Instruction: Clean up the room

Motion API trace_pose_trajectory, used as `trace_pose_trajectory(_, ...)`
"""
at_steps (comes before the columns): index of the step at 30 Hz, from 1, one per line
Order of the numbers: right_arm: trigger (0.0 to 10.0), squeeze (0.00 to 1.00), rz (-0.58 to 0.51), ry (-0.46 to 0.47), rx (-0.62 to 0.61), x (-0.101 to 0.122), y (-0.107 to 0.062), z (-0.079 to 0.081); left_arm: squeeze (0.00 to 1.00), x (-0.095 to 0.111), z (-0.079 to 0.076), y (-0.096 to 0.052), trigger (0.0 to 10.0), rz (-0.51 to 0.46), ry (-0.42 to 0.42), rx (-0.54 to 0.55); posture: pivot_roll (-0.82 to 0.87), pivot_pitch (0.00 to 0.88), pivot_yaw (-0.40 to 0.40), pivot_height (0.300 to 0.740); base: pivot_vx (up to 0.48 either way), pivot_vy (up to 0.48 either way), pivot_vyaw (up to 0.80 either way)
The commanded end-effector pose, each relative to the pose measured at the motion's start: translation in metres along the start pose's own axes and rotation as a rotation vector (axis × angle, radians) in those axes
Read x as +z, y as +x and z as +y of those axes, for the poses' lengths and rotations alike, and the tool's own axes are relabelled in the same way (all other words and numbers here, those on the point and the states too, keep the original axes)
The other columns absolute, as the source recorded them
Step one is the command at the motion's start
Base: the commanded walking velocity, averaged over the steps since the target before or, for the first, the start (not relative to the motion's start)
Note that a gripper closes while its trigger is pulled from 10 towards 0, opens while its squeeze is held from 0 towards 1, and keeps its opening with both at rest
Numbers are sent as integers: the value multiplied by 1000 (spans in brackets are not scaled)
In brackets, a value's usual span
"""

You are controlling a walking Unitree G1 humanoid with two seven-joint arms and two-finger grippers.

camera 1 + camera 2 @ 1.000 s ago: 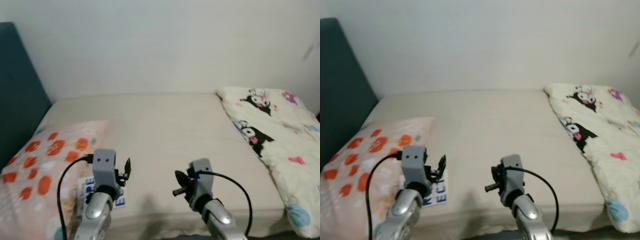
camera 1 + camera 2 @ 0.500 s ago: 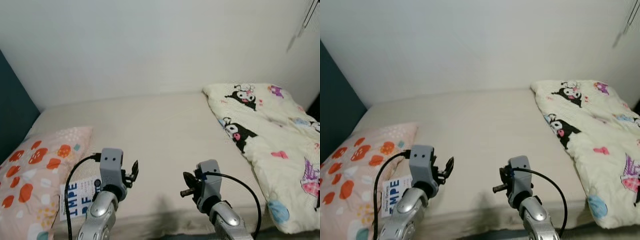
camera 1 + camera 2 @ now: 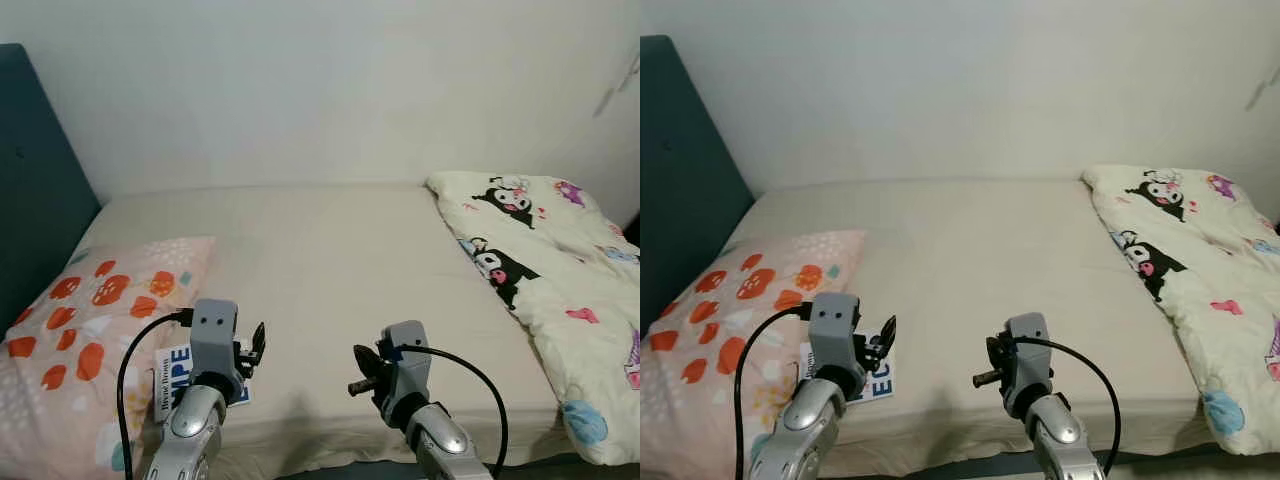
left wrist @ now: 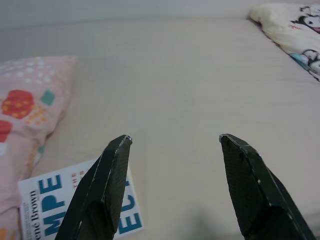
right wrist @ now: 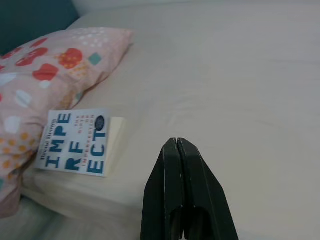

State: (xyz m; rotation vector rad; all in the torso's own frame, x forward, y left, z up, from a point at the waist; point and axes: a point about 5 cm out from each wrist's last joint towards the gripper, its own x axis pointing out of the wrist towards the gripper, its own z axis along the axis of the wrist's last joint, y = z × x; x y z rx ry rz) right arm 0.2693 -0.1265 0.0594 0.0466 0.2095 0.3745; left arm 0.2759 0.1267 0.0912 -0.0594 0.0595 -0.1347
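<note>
A white book (image 5: 80, 142) with big blue letters lies flat on the beige bed (image 3: 330, 250) near its front edge, beside a pink pillow (image 3: 90, 330) with orange spots. My left gripper (image 4: 175, 139) hovers just past the book (image 4: 45, 200) with its two black fingers (image 4: 107, 190) spread open and nothing between them. My right gripper (image 5: 178, 142) is held over the front of the mattress to the right of the book, fingers pressed shut and empty. Both arms reach forward at the bottom of the head views, left gripper (image 3: 252, 345) and right gripper (image 3: 362, 372).
A cream blanket (image 3: 545, 250) printed with cartoon figures is crumpled over the right side of the bed. A dark teal headboard (image 3: 35, 190) stands at the left. A white wall (image 3: 330, 90) runs behind the bed.
The head camera has swung back to the left, bringing the headboard and pillow further into view. Both arms have moved a short way and turned slightly; nothing on the bed has moved.
</note>
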Motion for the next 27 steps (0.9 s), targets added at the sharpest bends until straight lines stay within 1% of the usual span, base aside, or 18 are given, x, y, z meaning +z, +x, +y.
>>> trace_pose_trajectory(1,10000,0,3,17,-15,-2,-2,-2,0,-2,-3,-3,10000,18,17,-25,-8,89,-22,740,0,0,0)
trace_pose_trajectory(2,10000,0,3,17,-16,-2,-1,-2,0,-3,-3,-3,10000,27,19,-28,-8,89,-22,740,0,0,0)
trace_pose_trajectory(3,10000,0,1,16,-43,-2,-1,-4,0,-7,-1,-2,10000,50,-8,-9,-9,82,-18,740,0,0,0)
trace_pose_trajectory(6,10000,0,-6,16,-72,-1,-1,-7,0,-11,1,-2,10000,72,-30,1,-9,80,-19,740,0,0,0)
trace_pose_trajectory(7,10000,0,-28,7,-146,0,-2,-15,0,-18,2,-2,10000,101,-28,31,-10,76,-18,740,0,0,0)
trace_pose_trajectory(8,10000,0,-28,7,-146,0,-2,-15,0,-18,2,-2,10000,101,-28,31,-10,76,-18,740,0,0,0)
trace_pose_trajectory(9,10000,0,-40,0,-181,1,-4,-20,0,-20,3,-3,10000,105,-9,44,-10,76,-18,740,0,0,0)
trace_pose_trajectory(10,10000,0,-43,2,-213,0,-6,-24,0,-22,2,-5,10000,104,29,49,-10,76,-18,740,0,0,0)
trace_pose_trajectory(11,10000,0,-43,2,-213,0,-6,-24,0,-22,2,-5,10000,104,29,49,-10,76,-18,740,0,0,0)
trace_pose_trajectory(12,10000,0,-37,-21,-277,-3,-12,-31,0,-25,5,-7,10000,100,55,90,-18,71,-11,740,0,0,0)
trace_pose_trajectory(13,10000,0,-35,-29,-310,-5,-15,-35,0,-26,6,-7,10000,101,53,103,-20,70,-10,740,0,0,0)
trace_pose_trajectory(15,10000,0,-35,-34,-330,-6,-17,-37,0,-27,7,-7,10000,102,48,111,-20,70,-10,740,0,0,0)
trace_pose_trajectory(17,10000,0,-28,-16,-343,-8,-19,-38,0,-25,8,-7,10000,93,32,110,-20,70,-10,740,0,0,0)
trace_pose_trajectory(19,10000,0,-22,9,-361,-10,-22,-41,0,-20,8,-5,10000,70,47,109,-21,69,-6,740,0,0,0)
trace_pose_trajectory(21,10000,0,-23,12,-374,-11,-24,-41,0,-17,11,-4,10000,57,57,123,-22,68,-4,740,0,0,0)
trace_pose_trajectory(22,10000,0,-34,16,-395,-11,-25,-42,0,-15,20,-2,10000,37,64,185,-25,62,-1,740,0,0,0)
trace_pose_trajectory(23,10000,0,-38,17,-398,-11,-26,-42,0,-15,23,-2,10000,32,64,202,-25,62,-1,740,0,0,0)
trace_pose_trajectory(27,10000,0,-47,13,-398,-11,-25,-41,0,-16,23,-3,10000,27,63,201,-24,60,-1,740,0,0,0)
